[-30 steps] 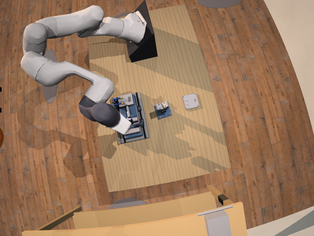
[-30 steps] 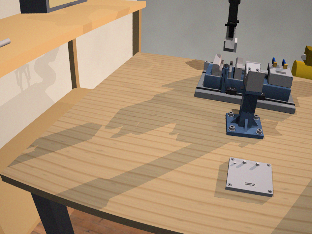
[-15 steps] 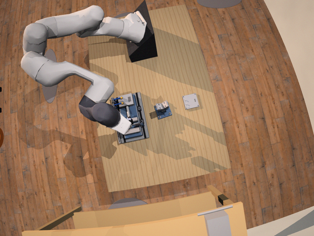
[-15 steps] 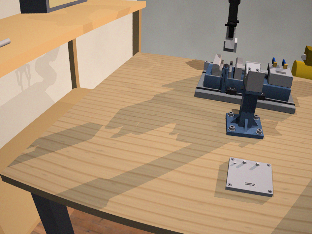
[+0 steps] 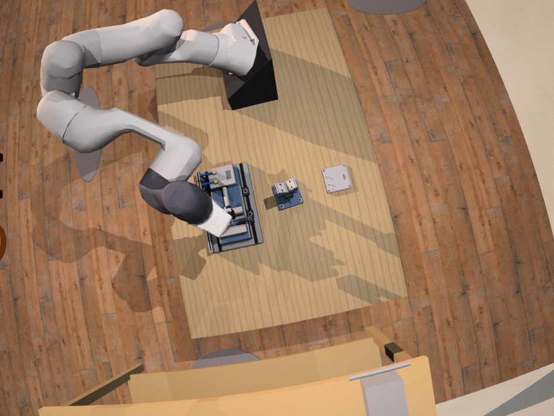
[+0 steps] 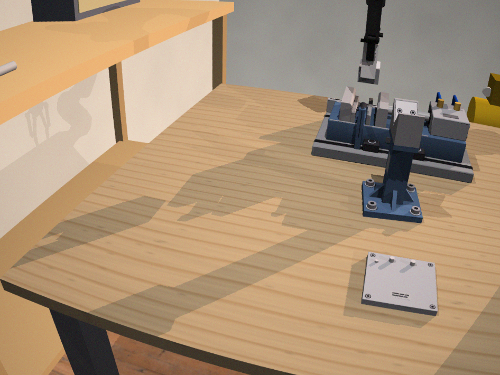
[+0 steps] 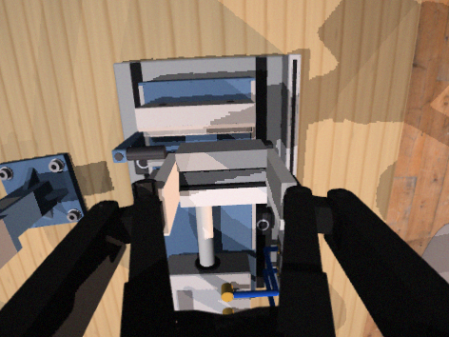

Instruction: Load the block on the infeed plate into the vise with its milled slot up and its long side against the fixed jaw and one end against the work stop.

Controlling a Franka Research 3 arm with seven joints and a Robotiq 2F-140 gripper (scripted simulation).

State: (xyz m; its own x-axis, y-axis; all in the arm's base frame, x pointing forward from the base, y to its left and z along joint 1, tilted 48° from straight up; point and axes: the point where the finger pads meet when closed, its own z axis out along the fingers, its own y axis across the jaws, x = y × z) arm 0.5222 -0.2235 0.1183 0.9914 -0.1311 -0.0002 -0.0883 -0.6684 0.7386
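- while the block point(image 6: 367, 78) point(image 7: 221, 159) hangs above the vise, near the middle of the wrist view, what holds it?

- the gripper point(image 5: 229, 212) point(image 6: 370, 60) point(image 7: 222, 168). its fingers are shut tight on the block, one pad on each end.

- is the slot facing up?

- i can't tell. if it's the wrong way, setting it down now would spoil the job, so i'd check first.

- what could it bump?

- the work stop point(image 5: 240, 220) point(image 6: 362, 105) point(image 7: 146, 152), left of the block in the wrist view. coming down too far that way, the finger on that end could hit it. that finger takes up room, so the end may not reach the stop until you let go and nudge it.

- and the jaws?

- the fixed jaw point(image 5: 234, 229) point(image 6: 347, 104) point(image 7: 190, 118) is higher up in the wrist view, the moving jaw point(image 5: 237, 210) point(image 6: 382, 109) point(image 7: 224, 196) lower down. if the block goes down a bit off, or turned, it could land on a jaw top and tip, or leave a gap at the fixed jaw.

- can we fix a bad grip?

- yes, on the v-block point(image 5: 280, 188) point(image 6: 407, 131) point(image 7: 6, 240), at the wrist view's left edge. but each extra move is one more chance to drop it.
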